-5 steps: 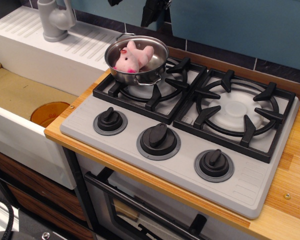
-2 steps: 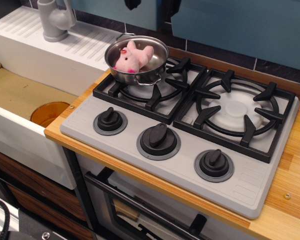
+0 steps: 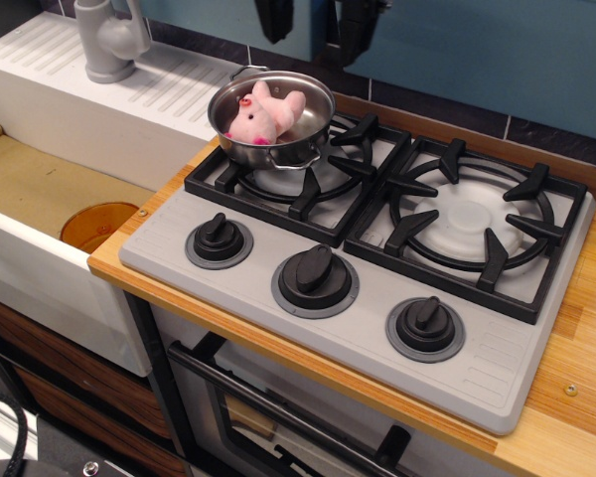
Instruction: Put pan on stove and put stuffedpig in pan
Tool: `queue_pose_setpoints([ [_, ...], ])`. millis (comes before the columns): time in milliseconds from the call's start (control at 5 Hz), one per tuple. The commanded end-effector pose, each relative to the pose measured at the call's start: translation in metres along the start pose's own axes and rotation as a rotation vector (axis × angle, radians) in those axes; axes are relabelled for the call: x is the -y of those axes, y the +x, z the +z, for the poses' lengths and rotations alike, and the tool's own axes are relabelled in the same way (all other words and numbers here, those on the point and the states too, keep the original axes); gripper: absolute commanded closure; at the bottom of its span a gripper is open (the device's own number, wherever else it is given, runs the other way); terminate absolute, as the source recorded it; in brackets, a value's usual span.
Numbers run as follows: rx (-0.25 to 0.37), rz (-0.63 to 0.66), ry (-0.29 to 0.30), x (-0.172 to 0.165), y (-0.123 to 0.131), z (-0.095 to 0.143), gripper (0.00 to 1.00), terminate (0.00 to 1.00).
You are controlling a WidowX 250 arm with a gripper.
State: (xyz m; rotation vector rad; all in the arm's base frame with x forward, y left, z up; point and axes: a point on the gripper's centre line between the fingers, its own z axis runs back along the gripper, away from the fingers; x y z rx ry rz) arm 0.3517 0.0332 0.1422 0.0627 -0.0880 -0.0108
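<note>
The shiny steel pan (image 3: pixel 296 141) stands on the back left corner of the stove's (image 3: pixel 238 288) left burner grate, partly overhanging it. The pale-pink stuffedpig (image 3: pixel 261 113) lies inside the pan, head toward the left. My gripper (image 3: pixel 313 22) hangs above and behind the pan at the top edge of the view. Its two dark fingers (image 3: pixel 274 18) are spread apart and hold nothing. Only their lower ends show.
The right burner grate (image 3: pixel 470 221) has nothing on it. Three black knobs (image 3: pixel 315 276) line the stove front. A white sink (image 3: pixel 40 189) with a grey faucet (image 3: pixel 109 40) and an orange drain (image 3: pixel 97 224) is at the left. Wooden counter (image 3: pixel 576 397) is at the right.
The gripper fingers have shifted to the right and come a little lower into view. The pan and the pig have not moved.
</note>
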Motion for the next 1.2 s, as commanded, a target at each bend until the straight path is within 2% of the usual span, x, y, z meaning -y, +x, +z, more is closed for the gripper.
queue_pose_setpoints([
  [0,0.085,0.02,0.011,0.015,0.007,0.022,0.0,0.0],
  [800,0.081,-0.005,-0.009,0.012,0.012,0.007,0.0,0.0],
  [1000,0.057,-0.002,-0.037,0.009,0.012,0.002,0.0,1.0],
])
